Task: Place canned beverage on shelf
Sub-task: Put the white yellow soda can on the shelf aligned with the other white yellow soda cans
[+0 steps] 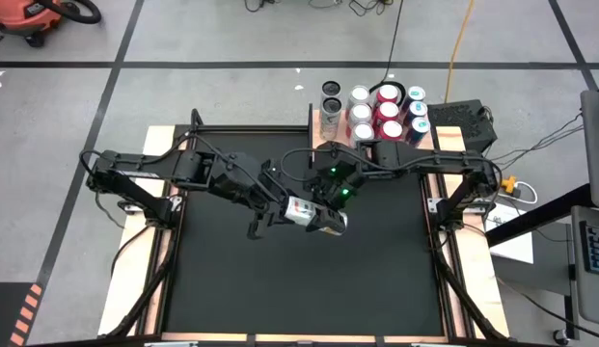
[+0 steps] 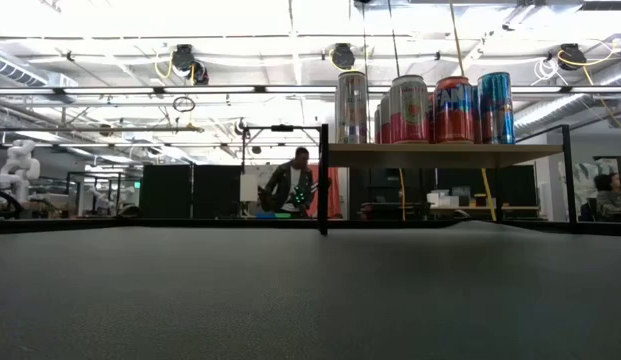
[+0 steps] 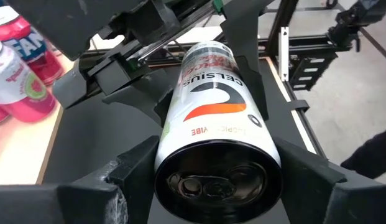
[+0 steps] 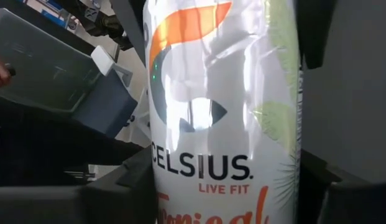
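Observation:
A white canned beverage with an orange mark hangs above the middle of the black table, roughly level, between my two grippers. My left gripper comes from the table's left and is opening around the can's top end. My right gripper comes from the far right and is shut on its other end. The can fills the right wrist view. The shelf, a light-wood board on a black frame, stands at the table's far right edge and bears several cans. The low view shows neither gripper. My left gripper is releasing the can's sides near its tab end from between its two fingers, which lie along the can. The can is lifted clear of the table, its tab end toward the left wrist. My right gripper has the can's sides near the base end between its two fingers. The fingers slant down from the table's far right and lie along the can. In the left wrist view they flank its far end.
Several cans stand upright in rows on the shelf board. Light-wood strips run along the table's edges. The black mat lies bare toward the near edge. A person sits in the room behind.

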`<state>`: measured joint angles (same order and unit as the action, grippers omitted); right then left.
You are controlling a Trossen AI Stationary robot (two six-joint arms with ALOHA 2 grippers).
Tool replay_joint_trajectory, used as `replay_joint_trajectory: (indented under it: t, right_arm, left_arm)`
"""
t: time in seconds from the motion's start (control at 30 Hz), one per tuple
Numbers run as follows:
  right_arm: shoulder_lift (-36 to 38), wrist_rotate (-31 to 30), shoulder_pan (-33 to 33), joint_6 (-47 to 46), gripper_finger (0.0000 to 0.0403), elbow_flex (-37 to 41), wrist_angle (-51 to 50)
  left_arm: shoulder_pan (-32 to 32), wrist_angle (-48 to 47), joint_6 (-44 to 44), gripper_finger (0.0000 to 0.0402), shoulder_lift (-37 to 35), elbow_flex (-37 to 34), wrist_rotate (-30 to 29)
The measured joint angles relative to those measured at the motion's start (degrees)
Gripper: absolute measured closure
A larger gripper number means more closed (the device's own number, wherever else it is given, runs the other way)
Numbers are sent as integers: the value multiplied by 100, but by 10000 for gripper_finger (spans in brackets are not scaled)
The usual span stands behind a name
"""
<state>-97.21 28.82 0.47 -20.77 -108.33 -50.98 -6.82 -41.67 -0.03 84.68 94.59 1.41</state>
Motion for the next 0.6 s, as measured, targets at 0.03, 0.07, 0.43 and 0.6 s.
replay_joint_trajectory:
  t: [0.03,0.07,0.43,0.6]
  right_arm:
    - [0,2,-2,12,173,0,0]
    - [0,2,-2,20,170,0,0]
    - [143,-41,-30,61,171,0,3]
    - [160,-73,-94,-12,171,0,21]
  left_arm:
    - [-8,-1,-43,133,0,0,-60]
    - [-8,-2,-53,133,0,0,-89]
    - [-80,132,-438,124,-50,16,-476]
    - [-65,78,-881,64,-50,215,-793]
